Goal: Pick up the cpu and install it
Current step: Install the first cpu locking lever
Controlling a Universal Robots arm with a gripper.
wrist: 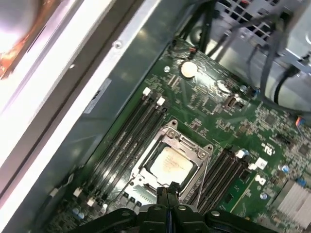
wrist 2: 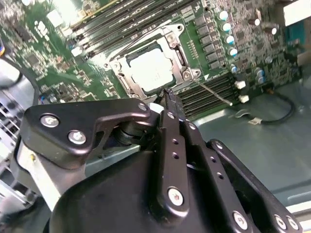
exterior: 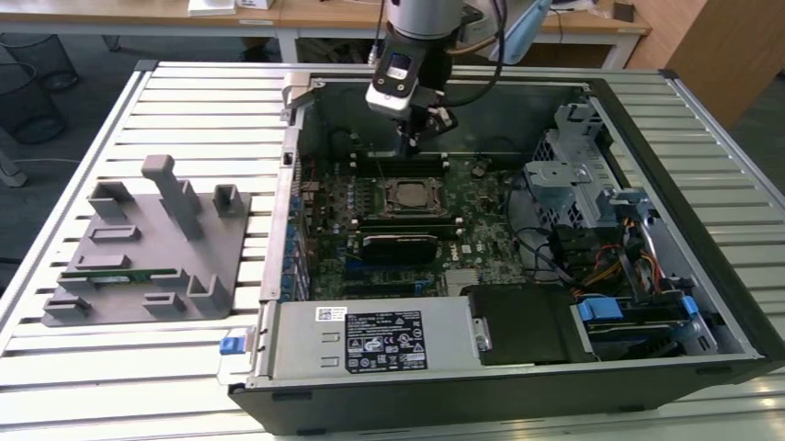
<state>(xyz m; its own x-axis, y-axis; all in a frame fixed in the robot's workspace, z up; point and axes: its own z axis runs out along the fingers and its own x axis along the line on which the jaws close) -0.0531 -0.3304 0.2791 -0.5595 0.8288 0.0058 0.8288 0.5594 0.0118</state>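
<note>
The cpu (exterior: pixel 405 195) (wrist 2: pixel 151 68) (wrist: pixel 171 164), a small silvery square chip, lies flat inside the motherboard socket (wrist 2: pixel 181 52), whose metal frame stands around it. My gripper (exterior: pixel 415 140) (wrist 2: pixel 165 93) (wrist: pixel 167 190) hangs inside the open computer case, a little above the board and beside the socket's edge, toward the case's far wall. Its two black fingers are pressed together with nothing between them. It does not touch the chip.
The open computer case (exterior: pixel 687 119) lies on a slatted metal table (exterior: pixel 184 110). Black memory slots (wrist: pixel 133 131) flank the socket. Drive cages and cables (exterior: pixel 601 220) fill the exterior view's right side. A grey plastic fixture (exterior: pixel 147 248) with a green memory stick (exterior: pixel 117 273) sits left of the case.
</note>
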